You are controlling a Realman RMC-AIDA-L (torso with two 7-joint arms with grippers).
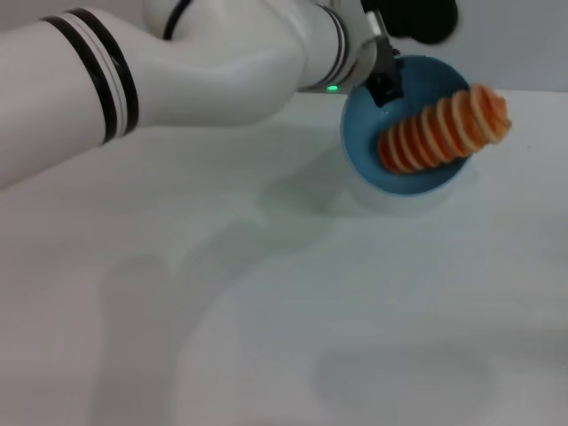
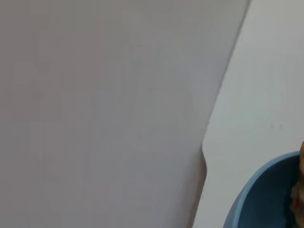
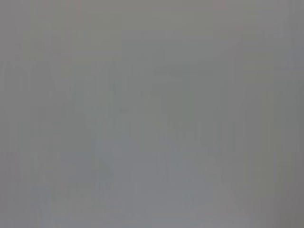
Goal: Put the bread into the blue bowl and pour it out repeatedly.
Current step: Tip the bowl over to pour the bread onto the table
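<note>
The blue bowl (image 1: 368, 146) is off the white table, held roughly upright with its mouth up. The bread (image 1: 444, 129), striped side up, lies across the bowl, and one end juts past the right rim. My left gripper (image 1: 384, 86) reaches in from the upper left and is shut on the bowl's far rim; one black finger (image 1: 387, 89) shows inside the rim. In the left wrist view the blue bowl (image 2: 266, 194) fills a corner, with a sliver of bread (image 2: 299, 190) at the frame's edge. The right gripper is out of view.
The white tabletop (image 1: 284, 311) spreads in front of and left of the bowl, and the bowl's shadow lies under it. The white left arm (image 1: 177, 71) crosses the upper left. The black body of my left gripper shows above the bowl. The right wrist view shows only plain grey.
</note>
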